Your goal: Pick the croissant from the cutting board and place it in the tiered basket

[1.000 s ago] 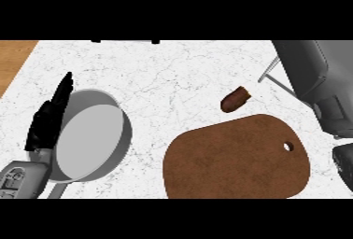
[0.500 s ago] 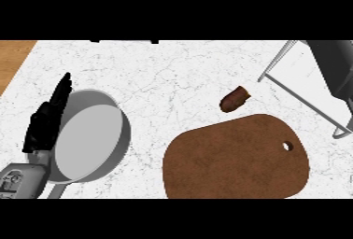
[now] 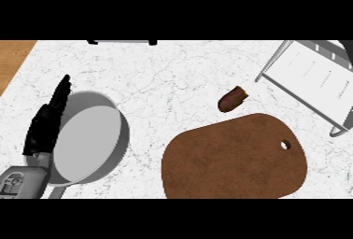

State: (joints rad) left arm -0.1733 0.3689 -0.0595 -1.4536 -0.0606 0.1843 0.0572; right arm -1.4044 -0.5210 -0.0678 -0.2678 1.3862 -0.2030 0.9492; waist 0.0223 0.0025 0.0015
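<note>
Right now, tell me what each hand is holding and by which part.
Nothing is held. The left hand rests open beside the pan; the right hand is out of view. The croissant lies on the counter.

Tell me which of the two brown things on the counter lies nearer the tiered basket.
The croissant, the small dark brown piece lying on the marble just beyond the cutting board; the board is the large flat one with a hole, farther from the basket.

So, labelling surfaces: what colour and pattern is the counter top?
White marble with grey veins, head view.
</note>
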